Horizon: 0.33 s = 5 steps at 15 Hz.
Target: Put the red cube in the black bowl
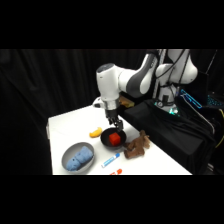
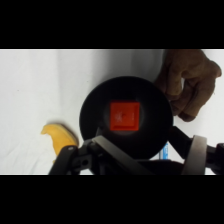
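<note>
1. Count, L to R in side view: 1 grey bowl point(image 1: 77, 157) w/ 1 blue item point(image 1: 76, 161) inside; 1 yellow-orange curved piece point(image 1: 95, 133); 1 blue-white tube-like item point(image 1: 110, 160); 1 tiny red-orange bit point(image 1: 119, 171) at bench front edge; 1 black bowl point(image 1: 113, 138); 1 red cube point(image 1: 115, 138); 1 brown plush item point(image 1: 137, 146).
2. Bench point(image 1: 65, 127): white, flat, plain surface.
3. Grey bowl: round, smooth. Blue item in it: lumpy, soft-looking.
4. Yellow-orange piece: banana-like curve, lies just beside black bowl's left rim. Wrist view agrees point(image 2: 60, 137).
5. Black bowl: round, matte, dark inside point(image 2: 127, 118).
6. Red cube: small, square-faced, bright red-orange; sits inside black bowl, near centre of its floor point(image 2: 124, 116). Cube stands free, nothing touching its top face.
7. Brown plush item: fuzzy, irregular shape, touches bowl's right rim point(image 2: 187, 82).
8. End effector point(image 1: 116, 123): above black bowl, coming down from white arm. Fingers spread apart in wrist view, one finger point(image 2: 194, 155) at right; holds nothing, no contact w/ cube.
</note>
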Available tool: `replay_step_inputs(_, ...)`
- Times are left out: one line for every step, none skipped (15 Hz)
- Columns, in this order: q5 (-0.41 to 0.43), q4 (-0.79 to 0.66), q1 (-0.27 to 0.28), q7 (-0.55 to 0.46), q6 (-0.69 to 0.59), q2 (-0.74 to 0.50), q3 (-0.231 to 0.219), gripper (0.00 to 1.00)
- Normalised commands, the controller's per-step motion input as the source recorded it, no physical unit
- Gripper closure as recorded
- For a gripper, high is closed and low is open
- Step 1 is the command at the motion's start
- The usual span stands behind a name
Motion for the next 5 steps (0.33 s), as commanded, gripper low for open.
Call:
replay_step_inputs(0.146,0.20,-0.043,-0.12,-0.48,-0.21,0.027,0.00)
replay_step_inputs(0.143,0.21,-0.044,-0.12,-0.47,-0.18,0.021,0.00)
replay_step_inputs(0.147,0.21,-0.048,-0.12,-0.44,-0.17,0.015,0.00)
replay_step_inputs(0.166,0.20,-0.049,-0.16,-0.41,-0.16,0.020,0.00)
replay_step_inputs(0.149,0.19,-0.036,-0.08,-0.38,-0.15,0.018,0.00)
